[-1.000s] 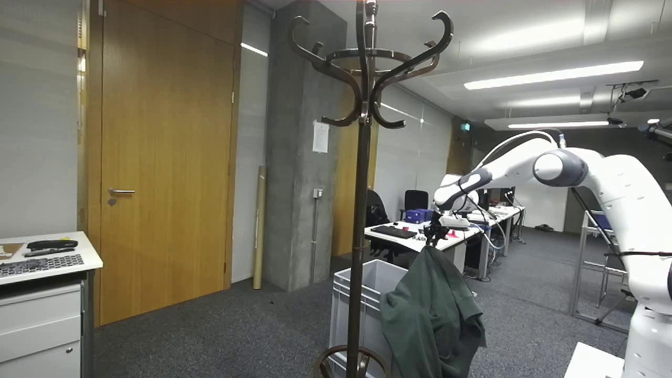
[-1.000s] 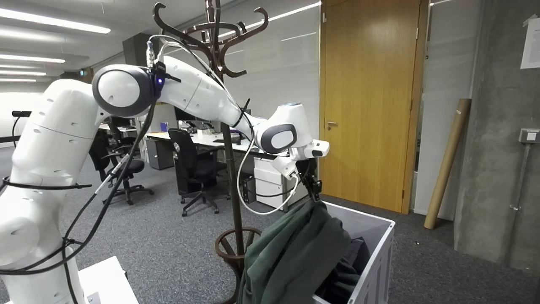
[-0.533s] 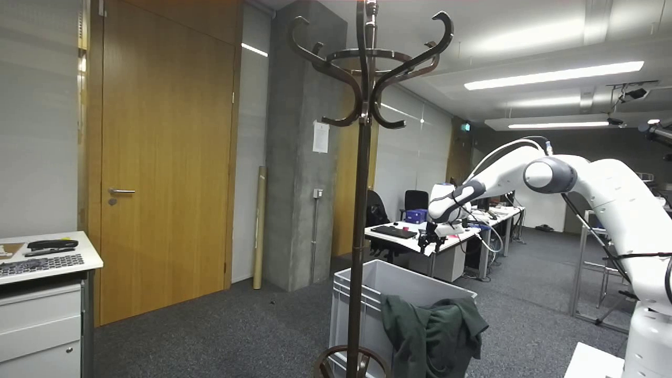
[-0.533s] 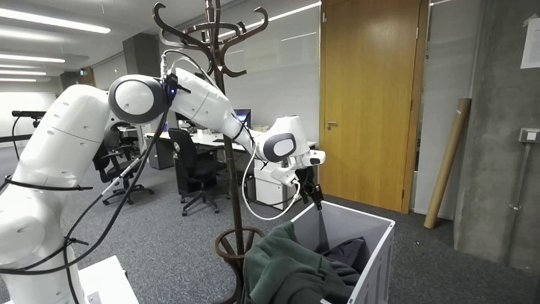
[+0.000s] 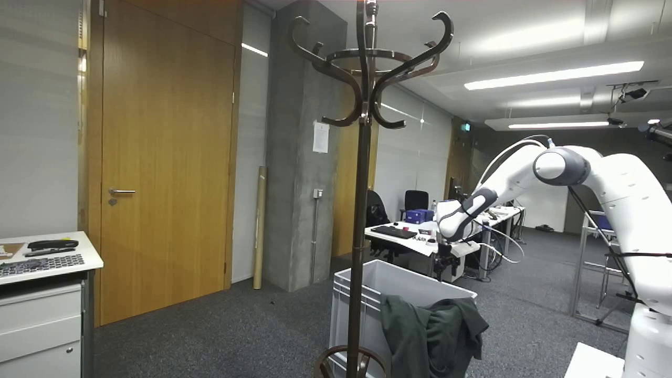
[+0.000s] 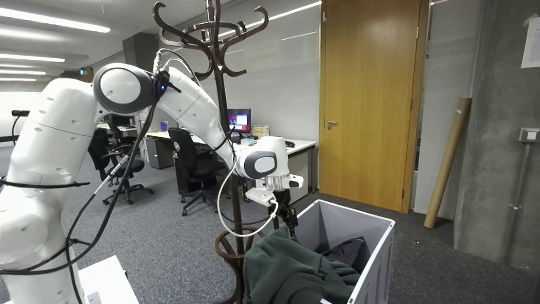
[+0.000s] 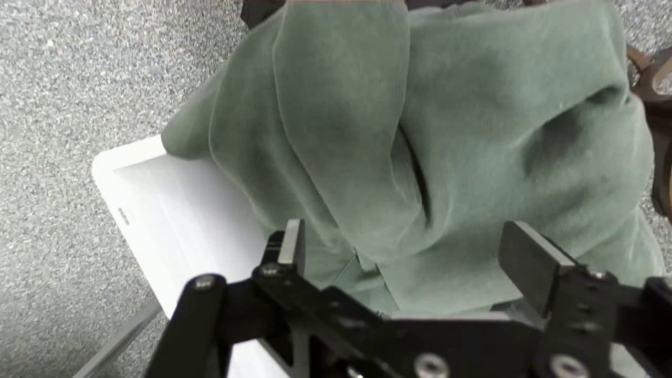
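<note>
A green cloth (image 6: 287, 270) lies slumped over the end of a grey box (image 6: 344, 223), partly inside it and partly hanging down outside. A second ago it hung in a raised peak from the gripper (image 7: 407, 244); since then the peak has dropped away, the cloth has sunk onto the rim, and the gripper has come lower and drawn back over it. For the work in hand, this most likely means that the earlier hold was let go and the cloth rests on the box alone. The gripper is spread wide and pinches nothing: in the wrist view, loose cloth shows between its two fingers (image 7: 525, 257), with thick folds running out ahead of them. So the cloth lies right below the gripper, though whether the fingertips touch it or stop just above is hard to tell. Beside the cloth, a navy bundle (image 6: 348, 251) sits deeper in the box. The white arm (image 6: 194, 101) reaches down from its base, and just beside the box stands a brown coat stand (image 5: 362, 184), its curved hooks bare. Farther off, well apart, are a black office chair (image 6: 185, 152) and a wooden door (image 6: 367, 105).
</note>
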Controlling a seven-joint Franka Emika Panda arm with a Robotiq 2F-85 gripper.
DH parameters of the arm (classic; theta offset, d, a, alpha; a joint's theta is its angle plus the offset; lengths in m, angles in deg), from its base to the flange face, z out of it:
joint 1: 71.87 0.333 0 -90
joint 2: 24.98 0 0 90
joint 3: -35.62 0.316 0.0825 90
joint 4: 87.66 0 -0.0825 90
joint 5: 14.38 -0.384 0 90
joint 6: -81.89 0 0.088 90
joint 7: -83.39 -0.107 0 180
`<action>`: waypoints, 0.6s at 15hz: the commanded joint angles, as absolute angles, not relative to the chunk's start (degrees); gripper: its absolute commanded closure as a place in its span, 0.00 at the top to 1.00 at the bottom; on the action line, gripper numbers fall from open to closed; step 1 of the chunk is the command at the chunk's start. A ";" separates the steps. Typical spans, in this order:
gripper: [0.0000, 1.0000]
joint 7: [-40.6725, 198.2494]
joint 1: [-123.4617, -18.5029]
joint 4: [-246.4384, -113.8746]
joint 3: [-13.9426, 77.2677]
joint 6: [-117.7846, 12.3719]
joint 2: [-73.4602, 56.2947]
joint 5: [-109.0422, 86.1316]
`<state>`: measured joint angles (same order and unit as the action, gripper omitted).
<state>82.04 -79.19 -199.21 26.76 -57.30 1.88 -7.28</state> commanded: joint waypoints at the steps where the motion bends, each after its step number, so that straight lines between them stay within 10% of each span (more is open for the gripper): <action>1: 1.00 82.09 -78.52 -210.54 25.25 -56.25 -7.37 -4.33; 9: 1.00 84.42 -80.74 -222.03 24.46 -62.12 -12.10 -3.25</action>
